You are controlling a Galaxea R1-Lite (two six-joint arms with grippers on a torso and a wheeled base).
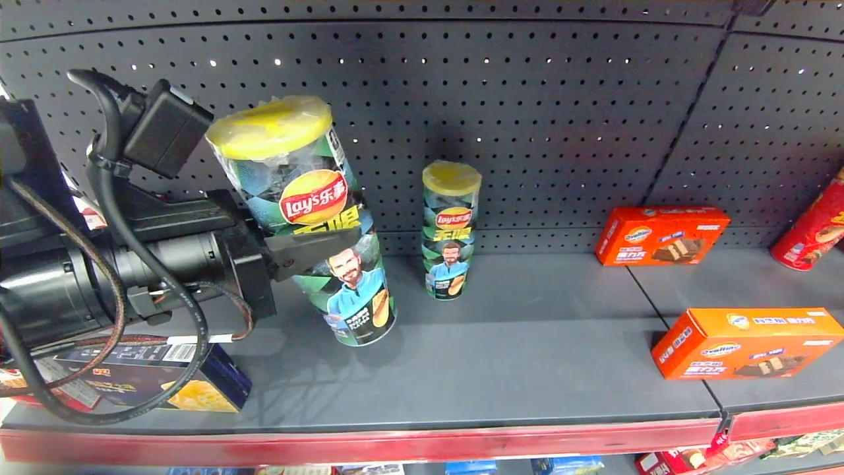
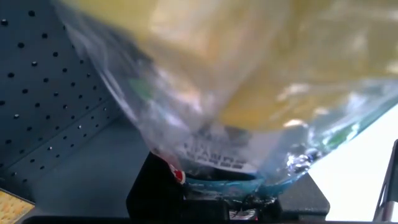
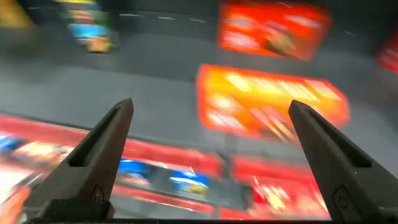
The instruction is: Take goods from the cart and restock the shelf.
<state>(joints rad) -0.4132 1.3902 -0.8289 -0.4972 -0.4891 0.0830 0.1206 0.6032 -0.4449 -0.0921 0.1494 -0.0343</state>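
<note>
Left hand (image 1: 315, 245) grips the tilted can (image 1: 310, 198) mid-body, to stand it near the shelf's (image 1: 527, 356) left edge; right hand (image 3: 211, 109) gapes.

The nearer can (image 1: 313, 198) has a yellow lid and a green, blue and black diamond pattern, with a red and yellow badge and a blue-shirted figure. The farther can (image 1: 451, 231) has the same colours and pattern. The shelf (image 1: 527, 369) is dark grey with a red front edge; the back panel (image 1: 560, 99) is dark grey, dotted with small holes. At right, the far box (image 1: 661, 235) is red-orange, the near box (image 1: 745, 343) brighter orange. A near-left box (image 1: 224, 382) is dark blue and yellow.
</note>
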